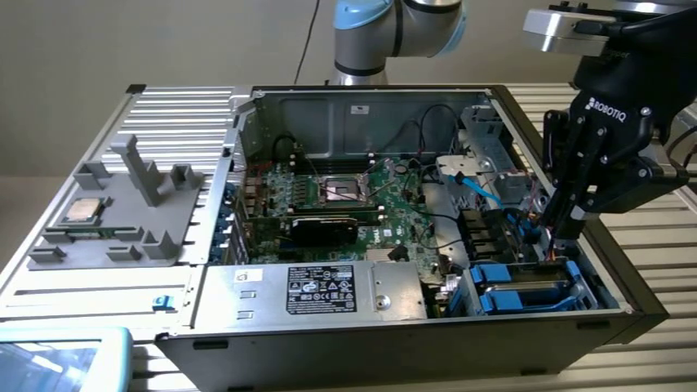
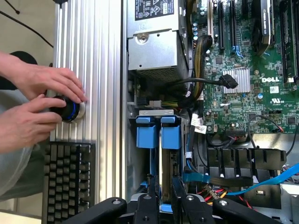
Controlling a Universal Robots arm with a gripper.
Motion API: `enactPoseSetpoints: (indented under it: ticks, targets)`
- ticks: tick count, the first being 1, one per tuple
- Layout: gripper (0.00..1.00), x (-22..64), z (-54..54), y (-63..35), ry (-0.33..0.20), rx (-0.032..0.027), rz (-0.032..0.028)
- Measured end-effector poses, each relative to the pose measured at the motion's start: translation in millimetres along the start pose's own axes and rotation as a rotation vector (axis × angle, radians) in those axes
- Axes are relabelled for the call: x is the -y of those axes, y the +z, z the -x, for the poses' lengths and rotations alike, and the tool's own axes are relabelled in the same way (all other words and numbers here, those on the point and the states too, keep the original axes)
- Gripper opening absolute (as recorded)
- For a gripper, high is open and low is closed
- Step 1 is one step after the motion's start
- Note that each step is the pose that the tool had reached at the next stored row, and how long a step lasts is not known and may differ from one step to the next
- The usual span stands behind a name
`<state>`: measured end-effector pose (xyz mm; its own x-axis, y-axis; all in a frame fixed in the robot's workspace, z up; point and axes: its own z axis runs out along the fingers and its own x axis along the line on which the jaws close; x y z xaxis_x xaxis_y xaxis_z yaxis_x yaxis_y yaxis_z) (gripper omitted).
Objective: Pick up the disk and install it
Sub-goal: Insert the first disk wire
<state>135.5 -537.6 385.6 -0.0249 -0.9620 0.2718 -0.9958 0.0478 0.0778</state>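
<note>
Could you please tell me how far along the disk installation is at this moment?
Pickup cannot be confirmed: the gripper is part open and empty over the drive bay in the open computer case. In hand: nothing; the blue frames sit in the bay. Left: whether a disk is fully seated cannot be judged.

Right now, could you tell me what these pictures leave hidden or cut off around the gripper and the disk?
- Exterior view: the gripper is above the case's drive bay; its fingertips are in view in front of the case wall.
- Wrist view: no disk is between the fingers; the near end of the bay below is partly hidden by the gripper body.
- Wrist view: a person's hands cover a round knob, so its form is unclear.
</note>
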Motion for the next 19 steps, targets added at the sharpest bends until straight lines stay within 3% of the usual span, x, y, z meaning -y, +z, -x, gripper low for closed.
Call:
enactPoseSetpoints:
  ticks: [6, 14, 16, 19]
  targets:
    - [0.25, -0.6, 0.0, 0.1, 0.000, 0.0000, 0.0001]
    - [0.25, -17.0, 1.4, 1.3, 0.000, 0.0013, -0.0012]
    - [0.25, -17.1, 1.6, 2.0, 0.000, 0.0085, -0.0015]
    - [0.25, -17.0, 2.3, 4.4, -0.002, 0.0278, -0.0012]
